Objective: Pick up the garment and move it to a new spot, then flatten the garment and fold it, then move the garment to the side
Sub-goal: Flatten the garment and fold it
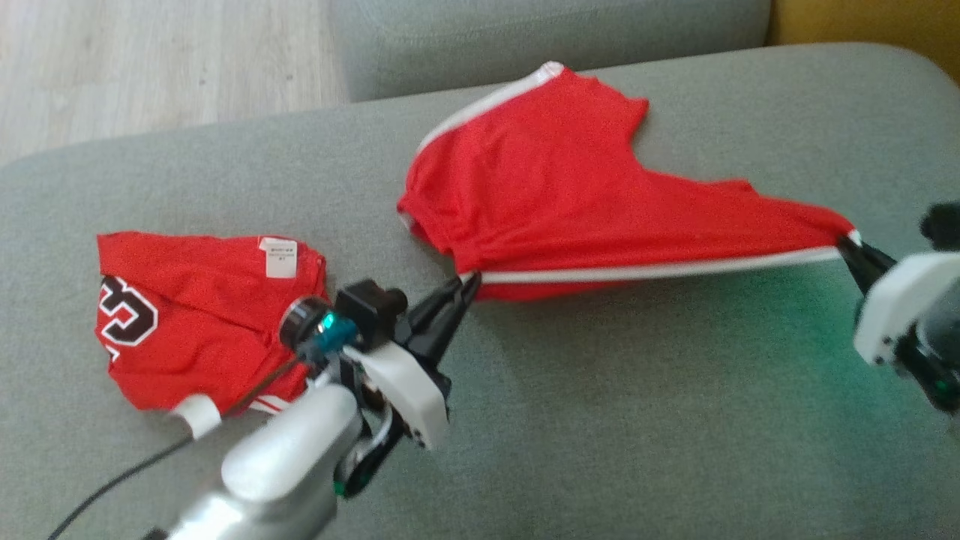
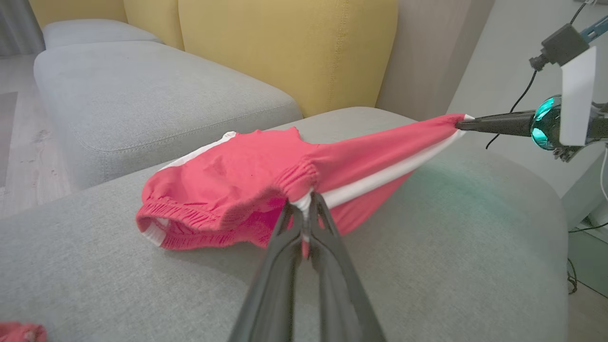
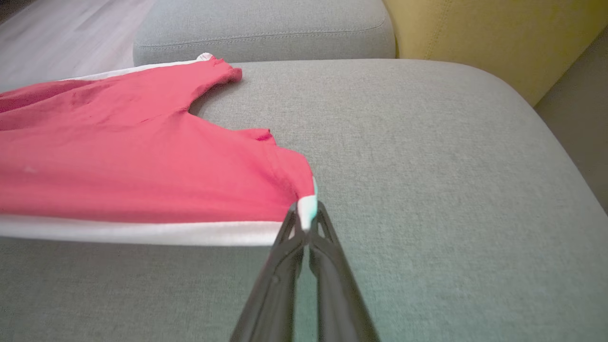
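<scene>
Red shorts [image 1: 555,195]: spread across the grey seat cushion [image 1: 637,420], right of centre in the head view, with the far leg lying flat and the near edge drawn tight between both arms!
White stripe [image 1: 660,268]: pulled into one straight line along that near edge, running from one end effector to the other.
Left end effector [image 1: 469,283]: clenched on the shorts at the gathered waist corner, and the left wrist view shows white trim pinched between the dark fingers.
Right end effector [image 1: 846,241]: clamped on the hem corner at the stripe's other end, with the fabric bunched to a point at the tips.
Waistband [image 2: 190,216]: elastic and ruffled, gaping open towards the left wrist camera, with its lower lip resting on the cushion.
Red jersey [image 1: 202,322]: a second piece, folded, lying on the cushion left of the left arm and well apart from the shorts. Its white label faces up and part of a dark, white-edged letter shows.
Green glow [image 1: 787,330]: a soft tint on the cushion near the right arm.
Yellow backrest [image 2: 294,47]: upright behind the cushions.
Wooden floor [image 1: 150,60]: pale boards beyond the cushion's far left edge.
</scene>
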